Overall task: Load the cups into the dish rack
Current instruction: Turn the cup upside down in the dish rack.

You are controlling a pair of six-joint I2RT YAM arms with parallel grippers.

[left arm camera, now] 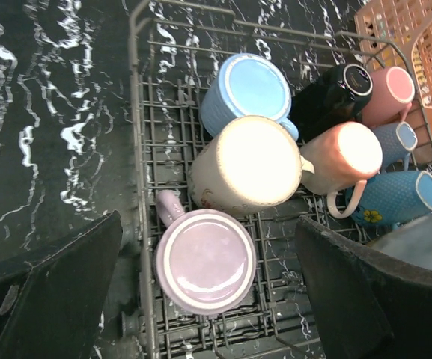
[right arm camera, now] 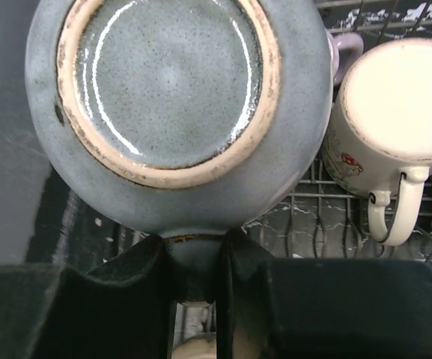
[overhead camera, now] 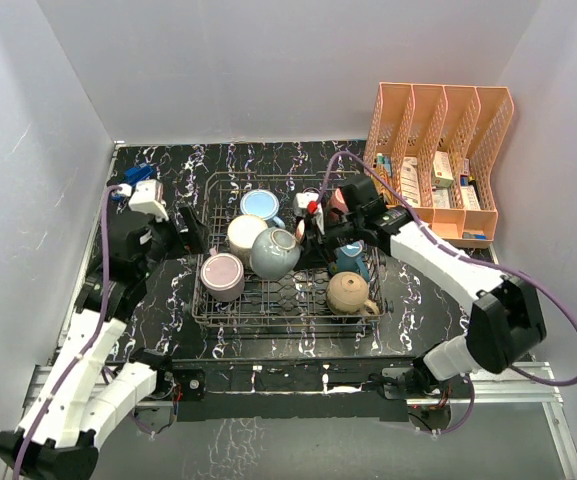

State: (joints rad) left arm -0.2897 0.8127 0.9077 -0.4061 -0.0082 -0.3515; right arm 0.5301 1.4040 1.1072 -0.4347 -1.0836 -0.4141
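The dish rack (overhead camera: 278,322) sits mid-table and holds several upturned cups. My right gripper (overhead camera: 308,245) is shut on the handle of the grey cup (overhead camera: 274,252), base towards the camera, over the rack's middle; the wrist view shows the cup (right arm camera: 178,105) with the fingers (right arm camera: 137,299) pinching its handle. My left gripper (overhead camera: 190,232) is open at the rack's left edge, above the mauve cup (left arm camera: 204,259), and holds nothing. The cream (left arm camera: 247,162), light blue (left arm camera: 245,88), black (left arm camera: 334,96), pink (left arm camera: 389,90), peach (left arm camera: 343,157) and teal (left arm camera: 395,198) cups stand behind it. A tan cup (overhead camera: 348,293) lies front right.
An orange mesh file organizer (overhead camera: 438,160) with boxes in it stands at the back right, close to the rack's right end. White walls close in the table on three sides. The cream cup (right arm camera: 395,112) is right beside the held grey cup.
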